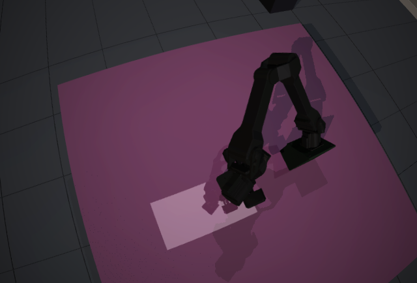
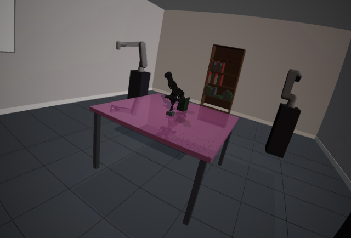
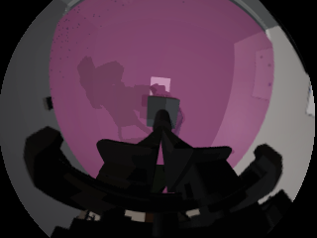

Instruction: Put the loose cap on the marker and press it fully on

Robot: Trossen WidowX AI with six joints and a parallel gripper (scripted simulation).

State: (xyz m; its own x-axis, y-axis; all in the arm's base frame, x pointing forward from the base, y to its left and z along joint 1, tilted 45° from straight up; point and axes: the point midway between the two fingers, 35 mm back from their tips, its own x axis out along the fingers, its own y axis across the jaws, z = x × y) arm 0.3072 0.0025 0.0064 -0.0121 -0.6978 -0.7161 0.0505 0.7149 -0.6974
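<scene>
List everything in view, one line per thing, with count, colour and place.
table: one, magenta top, dark legs, mid-room
pale rectangle: one, light pink, on the table top under the gripper
holder block: one, grey, on the table below the fingers
marker: one, dark, upright in the block; its cap cannot be told apart from it
bookshelf: one, brown, against the back wall, holding red and green books
grey arms: two, each on a black pedestal, behind and right of the table
wall panel: one, white, left wall
base plate: one, dark green, on the table
arm: one, black, bent over the block
gripper: one, black, shut, empty, pointing down at the marker
</scene>
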